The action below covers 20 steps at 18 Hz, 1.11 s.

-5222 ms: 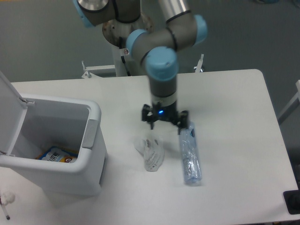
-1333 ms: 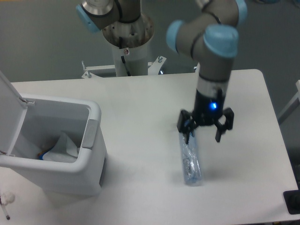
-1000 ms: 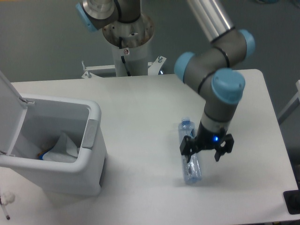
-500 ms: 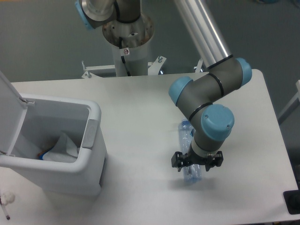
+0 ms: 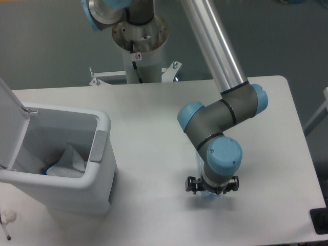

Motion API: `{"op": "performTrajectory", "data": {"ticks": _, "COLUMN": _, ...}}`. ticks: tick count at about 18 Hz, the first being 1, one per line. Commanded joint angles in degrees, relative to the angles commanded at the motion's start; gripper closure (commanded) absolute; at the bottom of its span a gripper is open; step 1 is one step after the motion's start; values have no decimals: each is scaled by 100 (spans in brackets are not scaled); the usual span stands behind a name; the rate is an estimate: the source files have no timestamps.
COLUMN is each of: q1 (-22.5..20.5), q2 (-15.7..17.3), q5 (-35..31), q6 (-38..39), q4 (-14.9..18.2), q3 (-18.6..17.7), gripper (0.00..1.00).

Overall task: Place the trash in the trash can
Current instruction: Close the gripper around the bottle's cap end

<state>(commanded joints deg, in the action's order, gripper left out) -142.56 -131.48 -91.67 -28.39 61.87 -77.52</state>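
Jaws look spread, one dark finger showing on each side of the wrist, low over the bottle (image 5: 201,163) and straddling it — the arm's own blue wrist cap blocks the tips, so contact can't be confirmed and I wouldn't call it a grip yet. Gripper (image 5: 211,187) sits near the bottle's lower end; only a sliver of clear plastic shows above the wrist and a bit below it.

Wrapper (image 5: 70,160) lies inside the trash can (image 5: 100,154), lid (image 5: 10,119) up, so half the job looks done. Bottle is on the table (image 5: 154,113), well apart from the can.

Risks, as I judge them:
- crushed clear plastic is slick and springy; closing on it may squirt it sideways or roll it.
- grabbing near one end means the long body could droop or swing during the carry.
- a dangling end could clip the can's near wall (image 5: 100,146) on the way over and knock loose.
- pressing too low could jam fingers on the table.
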Motion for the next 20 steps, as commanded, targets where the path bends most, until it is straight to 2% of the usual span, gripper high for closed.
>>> {"op": "performTrajectory", "data": {"ticks": 1, "q1": 0, "q2": 0, "q5": 0, "q6": 0, "q4": 0, "q3": 0, "gripper": 53}}
{"op": "performTrajectory", "data": {"ticks": 7, "q1": -9, "q2": 140, "q5": 88, "q6": 9, "q4": 0, "q3": 9, "gripper": 54}}
{"op": "performTrajectory", "data": {"ticks": 10, "q1": -26, "q2": 491, "q5": 420, "q6": 9, "q4": -17, "q3": 87, "gripper": 54}}
{"op": "performTrajectory", "data": {"ticks": 13, "q1": -44, "q2": 860, "q5": 895, "q6": 166, "q4": -44, "q3": 351, "gripper": 54}}
{"op": "performTrajectory", "data": {"ticks": 16, "q1": -26, "q2": 1256, "q5": 1492, "q6": 377, "q4": -79, "q3": 615, "gripper": 54}}
{"op": "performTrajectory", "data": {"ticks": 18, "q1": -26, "q2": 1528, "q5": 1931, "q6": 404, "q4": -131, "q3": 642, "gripper": 54}}
{"op": "performTrajectory", "data": {"ticks": 20, "q1": -9, "q2": 1704, "q5": 2441, "q6": 422, "q4": -481, "q3": 650, "gripper": 54}}
